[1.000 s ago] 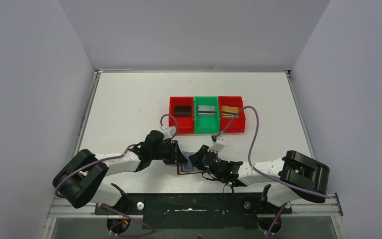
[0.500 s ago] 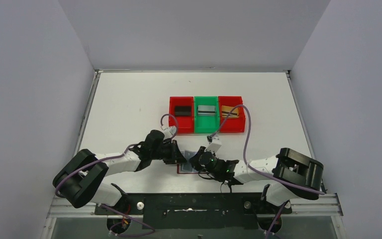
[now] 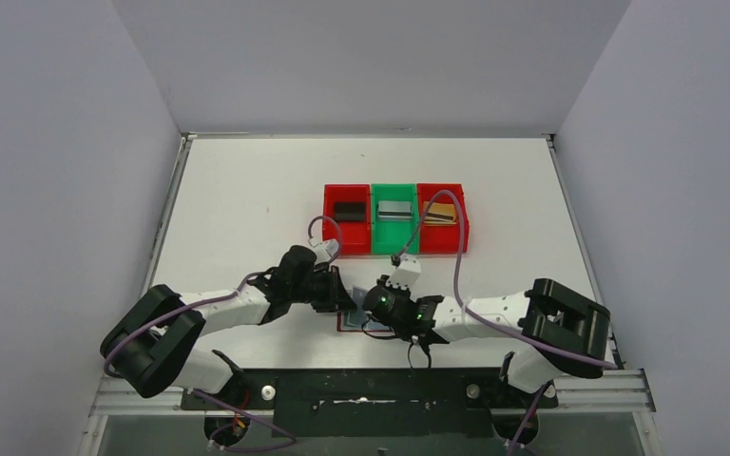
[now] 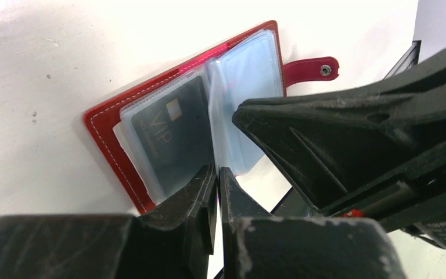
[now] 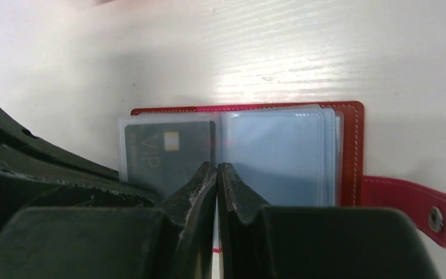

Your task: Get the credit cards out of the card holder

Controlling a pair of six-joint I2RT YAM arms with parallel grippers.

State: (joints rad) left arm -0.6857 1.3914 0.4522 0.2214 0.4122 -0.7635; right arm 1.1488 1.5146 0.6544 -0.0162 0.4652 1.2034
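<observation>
**A:** Where is the card holder?

**B:** The card holder [image 5: 351,145] lies open and flat on the white table [image 3: 247,190], near the front edge between the two arms. Its red clasp tab [image 5: 418,200] sticks out from one side.

**A:** Anything in it?

**B:** A dark VIP card [image 5: 162,152] sits inside the clear sleeve on one page. The stacked sleeves [image 5: 273,154] on the facing page look empty.

**A:** And the grippers?

**B:** The left gripper [image 4: 216,174] has its jaws pressed together, with the tips down at the fold between the two pages. The right gripper [image 5: 216,171] is closed up the same way, meeting that fold from the opposite side. I cannot tell whether either has a sleeve edge pinched between its tips.

**A:** The bins?

**B:** Three bins stand in a row farther back on the table, touching side to side. The left red bin [image 3: 346,244] holds a black card [image 3: 348,211]. The green bin [image 3: 394,244] holds a silver-grey card [image 3: 395,210]. The right red bin [image 3: 437,244] holds a gold-tan card [image 3: 440,212], and the right arm's purple cable [image 3: 459,256] loops across that bin.
</observation>
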